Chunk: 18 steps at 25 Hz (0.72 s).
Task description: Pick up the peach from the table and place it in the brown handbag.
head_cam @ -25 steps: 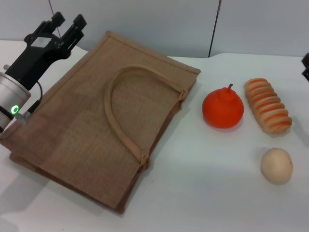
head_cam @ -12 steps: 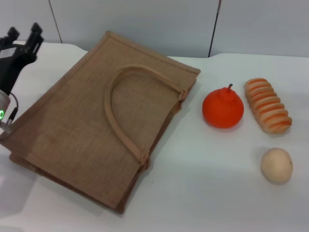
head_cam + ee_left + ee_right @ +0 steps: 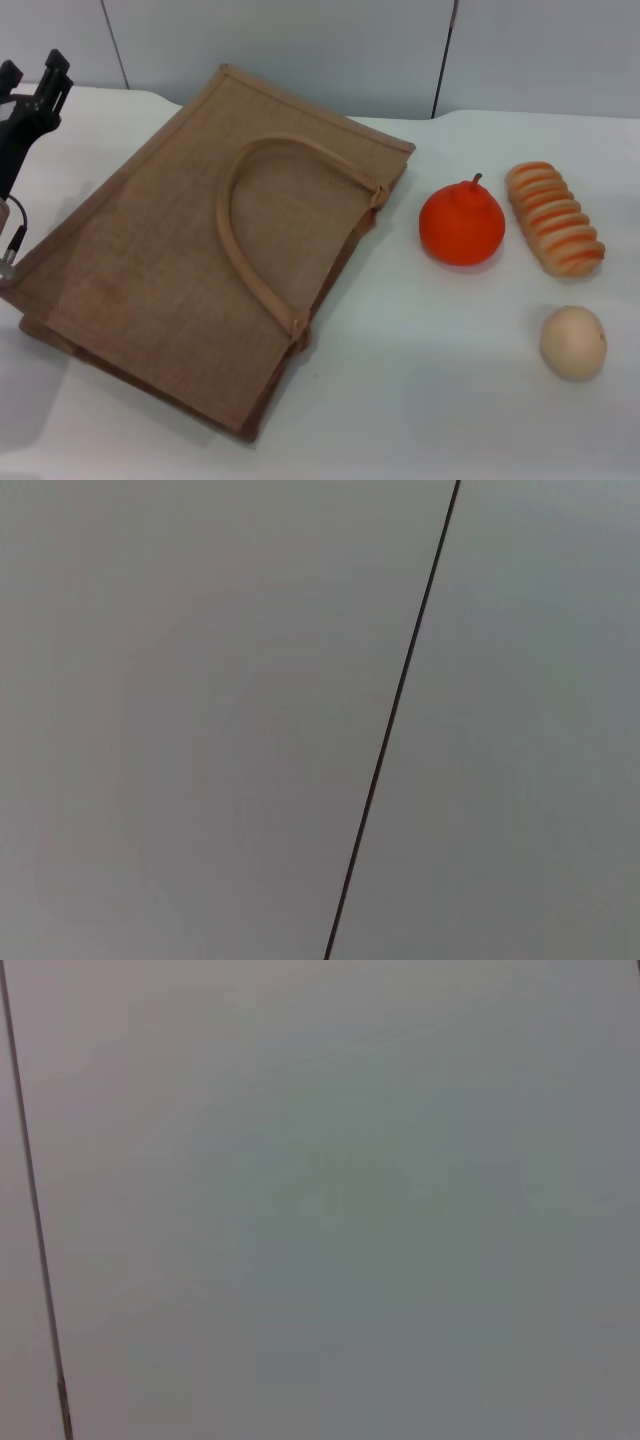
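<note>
The brown handbag (image 3: 200, 250) lies flat on the white table, taking up the left half of the head view, with a looped handle (image 3: 245, 215) on top. No pink peach shows in any view; it is hidden or out of view. My left gripper (image 3: 30, 80) is raised at the far left edge, beyond the bag's far left corner, with its fingers apart and nothing between them. My right gripper is out of view. Both wrist views show only a grey wall with a dark seam.
An orange fruit with a stem (image 3: 461, 225) sits right of the bag. A striped bread roll (image 3: 553, 218) lies to its right. A beige-tan round fruit (image 3: 573, 343) sits at the front right. A grey wall (image 3: 330, 50) backs the table.
My left arm has drawn back to the left, off the bag's far left corner and mostly out of the head view. The bag and fruits have not moved.
</note>
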Motion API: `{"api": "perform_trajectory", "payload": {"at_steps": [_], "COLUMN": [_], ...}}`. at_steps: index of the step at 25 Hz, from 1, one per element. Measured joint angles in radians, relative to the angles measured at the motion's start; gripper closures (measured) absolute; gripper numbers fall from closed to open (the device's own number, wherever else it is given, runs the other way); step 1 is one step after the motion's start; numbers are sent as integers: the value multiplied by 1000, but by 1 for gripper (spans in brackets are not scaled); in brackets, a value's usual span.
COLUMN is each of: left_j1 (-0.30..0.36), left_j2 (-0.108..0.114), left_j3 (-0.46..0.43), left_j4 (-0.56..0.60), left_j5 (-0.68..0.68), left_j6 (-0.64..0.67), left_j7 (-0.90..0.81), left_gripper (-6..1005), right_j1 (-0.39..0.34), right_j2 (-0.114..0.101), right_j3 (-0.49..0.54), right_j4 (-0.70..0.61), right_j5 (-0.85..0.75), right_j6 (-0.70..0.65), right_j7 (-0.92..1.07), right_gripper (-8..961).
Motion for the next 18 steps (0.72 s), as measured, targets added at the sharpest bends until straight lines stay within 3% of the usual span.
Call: {"api": "perform_trajectory", "payload": {"at_steps": [18], "left_j1": [-7], "left_j2": [0], "left_j3": [6], "left_j4": [0], "left_j5": [2], "left_j6": [-3], "left_j7": [-4], "left_gripper": [322], "right_j1": [-1], "right_j2": [0], "right_j3": [1], "right_j4": [-1], "right_j5": [-1], "right_j6": [0], "right_j7": [10], "right_gripper": [89]}}
